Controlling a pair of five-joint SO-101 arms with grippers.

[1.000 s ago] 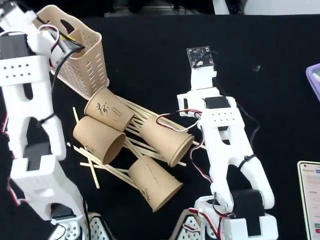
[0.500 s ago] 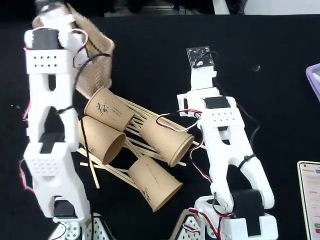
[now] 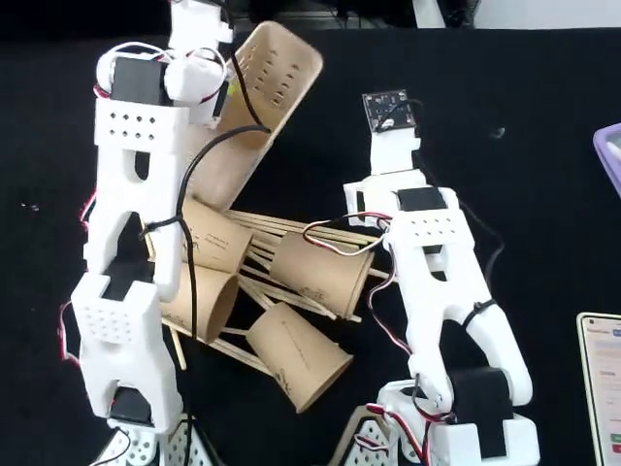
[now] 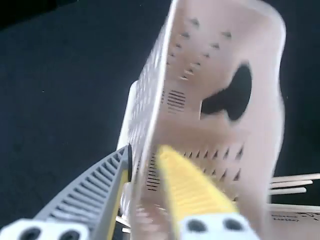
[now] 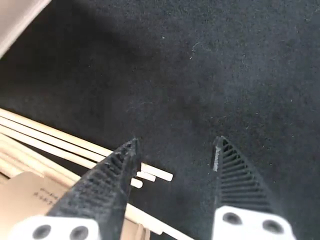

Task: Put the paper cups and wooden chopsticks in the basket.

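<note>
Several brown paper cups lie on their sides in a heap, among them one by the right arm and one nearest the front. Wooden chopsticks are scattered under and between them. The beige slotted basket is tilted over the heap's far side, its opening facing up and right. My left gripper is shut on the basket's wall, one finger inside and one outside. My right gripper hangs open above bare black cloth, just beyond the chopstick ends and a cup's rim.
The left arm's white links stand over the left side of the heap and hide part of two cups. A purple object and a white device sit at the right edge. Black cloth covers the table.
The left arm swung right and away with the basket, which tipped from the far left corner to over the cup heap. The cups shifted slightly. The right arm stayed still.
</note>
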